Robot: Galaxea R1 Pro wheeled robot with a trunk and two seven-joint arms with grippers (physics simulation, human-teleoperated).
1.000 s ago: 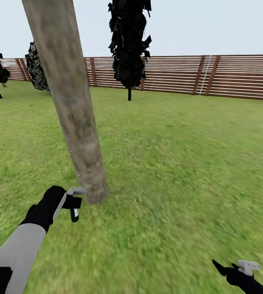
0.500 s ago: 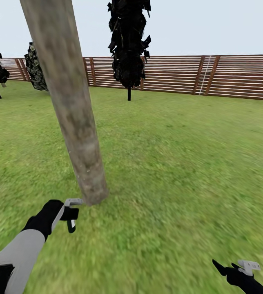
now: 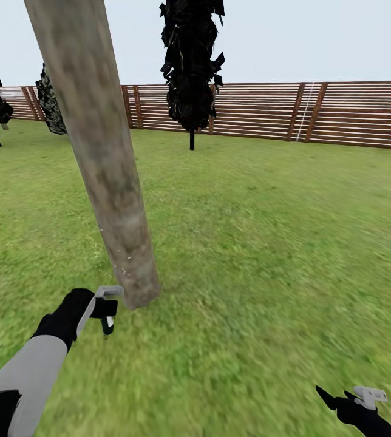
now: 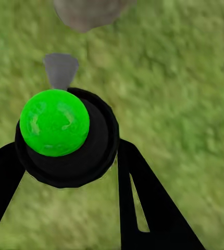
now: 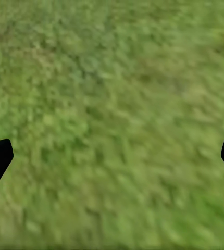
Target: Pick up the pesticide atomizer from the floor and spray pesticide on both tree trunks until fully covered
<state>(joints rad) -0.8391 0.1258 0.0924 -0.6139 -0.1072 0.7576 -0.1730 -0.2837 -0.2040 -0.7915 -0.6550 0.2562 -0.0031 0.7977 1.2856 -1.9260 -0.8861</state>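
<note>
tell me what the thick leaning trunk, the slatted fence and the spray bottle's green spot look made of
Thick leaning grey-brown tree trunk: seemingly smooth bark, matt, with mottled tan and grey patches. Brown slatted fence: likely wood, shown by horizontal boards between darker posts. Bright green spot on the dark spray bottle: probably glossy plastic, judging by pale reflections.

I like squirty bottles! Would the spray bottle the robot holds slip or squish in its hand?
Probably not squishy: the spray bottle keeps its round shape between the left gripper's fingers. It may be a bit slippery, since its dark body looks smooth. It seems light, held up off the grass.
</note>
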